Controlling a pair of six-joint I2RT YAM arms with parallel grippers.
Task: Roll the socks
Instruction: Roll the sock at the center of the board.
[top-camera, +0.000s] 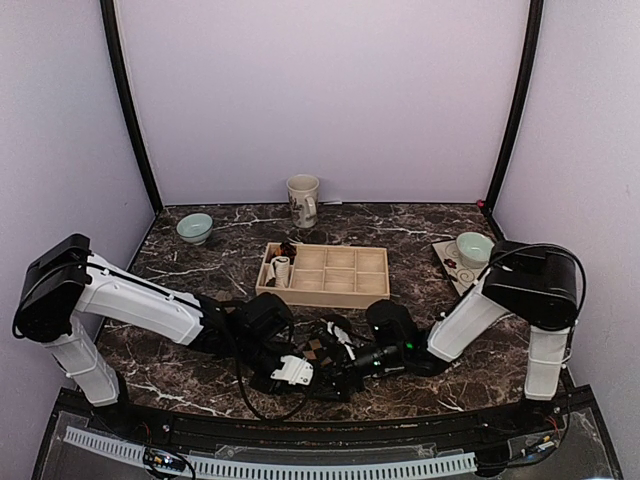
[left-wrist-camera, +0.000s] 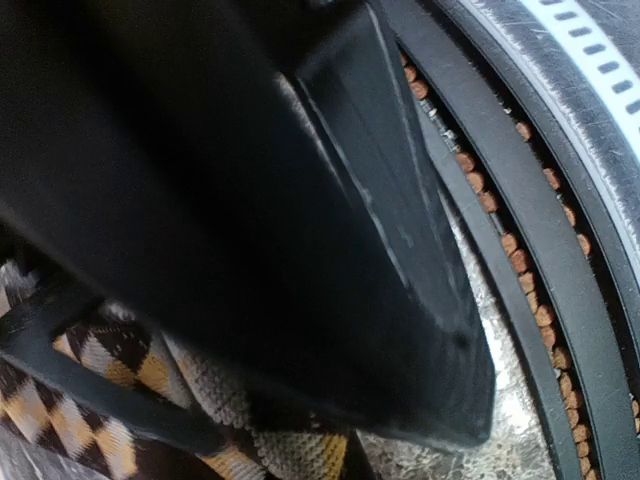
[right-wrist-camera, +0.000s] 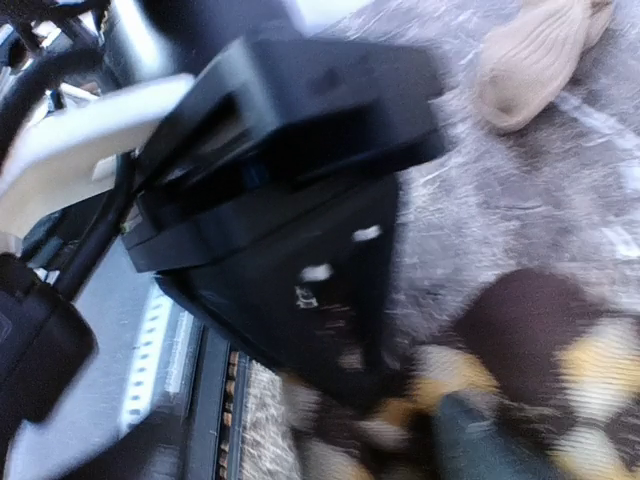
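Note:
The argyle sock, dark brown with cream-tan diamonds, lies on the marble table near the front edge, between the two grippers. My left gripper is shut on it; in the left wrist view the knit fabric runs under the big dark finger. My right gripper stands open beside the sock, one grey finger over the argyle fabric. The plain tan sock lies bunched on the table beyond, apart from both grippers. The right wrist view is blurred.
A wooden compartment tray sits mid-table, with a small white striped roll and a dark bundle in its left end. A mug stands at the back, a green bowl back left, another bowl right. The table's front rail is close.

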